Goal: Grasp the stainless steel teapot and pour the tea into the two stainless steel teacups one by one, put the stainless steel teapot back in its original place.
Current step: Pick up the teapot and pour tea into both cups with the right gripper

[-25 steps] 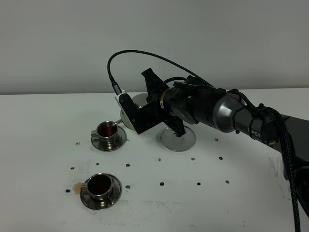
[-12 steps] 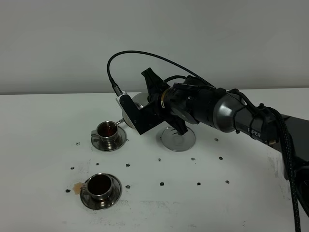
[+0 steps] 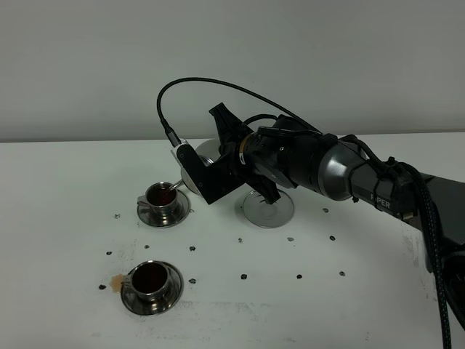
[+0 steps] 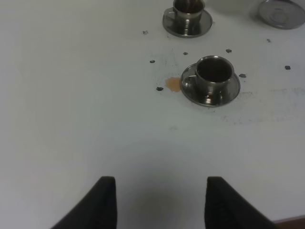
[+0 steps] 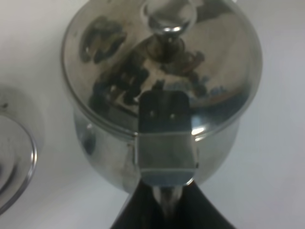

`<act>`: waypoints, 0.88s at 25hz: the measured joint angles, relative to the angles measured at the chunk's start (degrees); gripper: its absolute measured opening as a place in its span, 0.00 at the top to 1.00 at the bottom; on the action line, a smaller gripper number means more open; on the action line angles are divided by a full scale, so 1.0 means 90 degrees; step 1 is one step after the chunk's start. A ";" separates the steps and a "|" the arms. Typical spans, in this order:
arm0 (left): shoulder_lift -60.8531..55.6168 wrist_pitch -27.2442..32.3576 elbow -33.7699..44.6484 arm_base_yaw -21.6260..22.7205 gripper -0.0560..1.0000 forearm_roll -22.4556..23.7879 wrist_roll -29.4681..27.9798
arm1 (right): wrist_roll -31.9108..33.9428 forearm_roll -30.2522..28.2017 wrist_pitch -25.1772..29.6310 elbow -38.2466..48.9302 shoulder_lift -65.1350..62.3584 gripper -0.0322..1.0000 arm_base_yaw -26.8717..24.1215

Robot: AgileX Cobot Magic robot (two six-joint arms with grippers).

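The stainless steel teapot (image 5: 162,71) hangs tilted in the air, my right gripper (image 5: 164,207) shut on its loop handle (image 5: 166,148). From the exterior high camera the right gripper (image 3: 208,174) hides most of the teapot (image 3: 206,150). Its thin spout (image 3: 174,186) reaches the rim of the far teacup (image 3: 161,196), which holds dark tea. The near teacup (image 3: 151,282) is also full of dark tea on its saucer. The bare saucer (image 3: 269,209) lies under the right arm. My left gripper (image 4: 159,202) is open over bare table, short of the near teacup (image 4: 214,71).
Small dark specks dot the white table (image 3: 65,218) around the cups. An orange tea stain (image 4: 173,84) lies beside the near saucer. The right arm's cable (image 3: 218,83) loops above the teapot. A grey wall stands behind the table.
The right gripper and teapot have shifted slightly left and up over the far teacup. Both cups and the bare saucer have stayed put.
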 joint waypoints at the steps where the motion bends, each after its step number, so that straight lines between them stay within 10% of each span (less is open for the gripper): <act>1: 0.0000 0.0000 0.0000 0.0000 0.49 0.0000 0.0000 | 0.0000 -0.0006 0.0000 0.0000 0.0000 0.88 0.0000; 22: 0.0000 0.0000 0.0000 0.0000 0.49 0.0000 0.0000 | 0.0057 0.0648 0.0094 -0.0012 0.0000 0.88 0.0007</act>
